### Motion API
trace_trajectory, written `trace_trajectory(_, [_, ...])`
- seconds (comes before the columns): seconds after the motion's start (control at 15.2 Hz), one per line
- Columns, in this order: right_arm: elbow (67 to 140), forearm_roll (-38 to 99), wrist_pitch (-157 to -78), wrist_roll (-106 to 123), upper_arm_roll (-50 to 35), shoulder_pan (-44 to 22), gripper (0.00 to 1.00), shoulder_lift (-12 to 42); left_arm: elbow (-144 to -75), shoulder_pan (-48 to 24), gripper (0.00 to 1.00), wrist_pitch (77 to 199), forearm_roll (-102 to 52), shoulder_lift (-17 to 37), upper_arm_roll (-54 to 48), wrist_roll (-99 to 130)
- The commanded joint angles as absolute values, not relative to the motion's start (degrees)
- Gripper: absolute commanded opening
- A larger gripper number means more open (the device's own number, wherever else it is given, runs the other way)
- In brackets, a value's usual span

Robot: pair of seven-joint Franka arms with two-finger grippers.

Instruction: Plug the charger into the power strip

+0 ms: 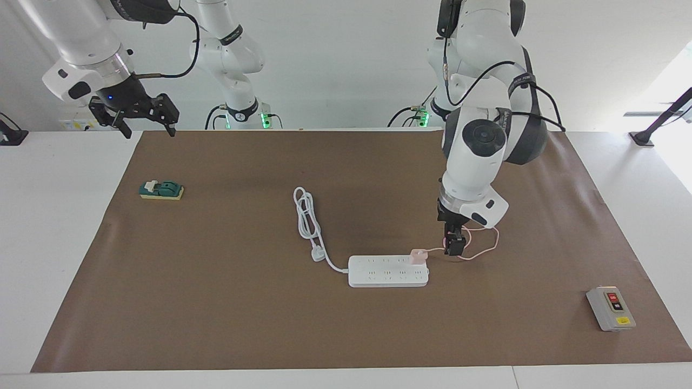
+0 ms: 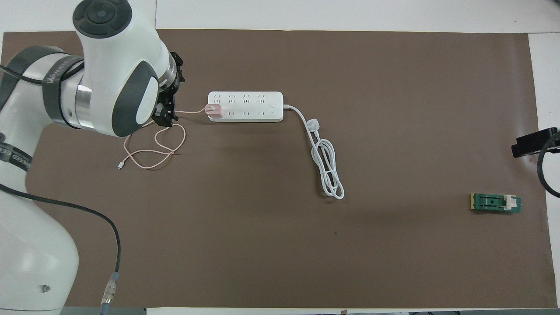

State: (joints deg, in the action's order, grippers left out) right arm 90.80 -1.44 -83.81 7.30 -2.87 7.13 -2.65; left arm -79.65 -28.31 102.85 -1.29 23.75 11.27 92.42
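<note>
The pale pink charger sits plugged into the white power strip at the strip's end toward the left arm. It also shows in the overhead view on the strip. Its thin pink cable loops on the mat beside the strip. My left gripper is open, empty and raised over the cable just off that end of the strip. My right gripper is open and waits in the air over the table corner at the right arm's end.
The strip's thick white cord and three-pin plug lie coiled on the brown mat toward the right arm's end. A grey box with red and black buttons stands at the mat's corner farthest from the robots. A small green and yellow part lies near the right arm.
</note>
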Motion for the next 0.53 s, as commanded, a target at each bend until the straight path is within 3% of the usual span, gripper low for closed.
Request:
trace_trajectory(0.0, [91.76, -1.32, -83.50, 8.26, -3.69, 8.17, 1.00, -3.69, -80.68, -23.23, 1.00, 98.89, -1.14, 19.61, 11.34, 76.88])
trace_trajectory(0.46, [91.76, -1.32, -83.50, 8.26, -3.69, 8.09, 1.00, -3.69, -80.60, -8.36, 1.00, 95.11, -0.79, 14.86, 11.43, 38.56])
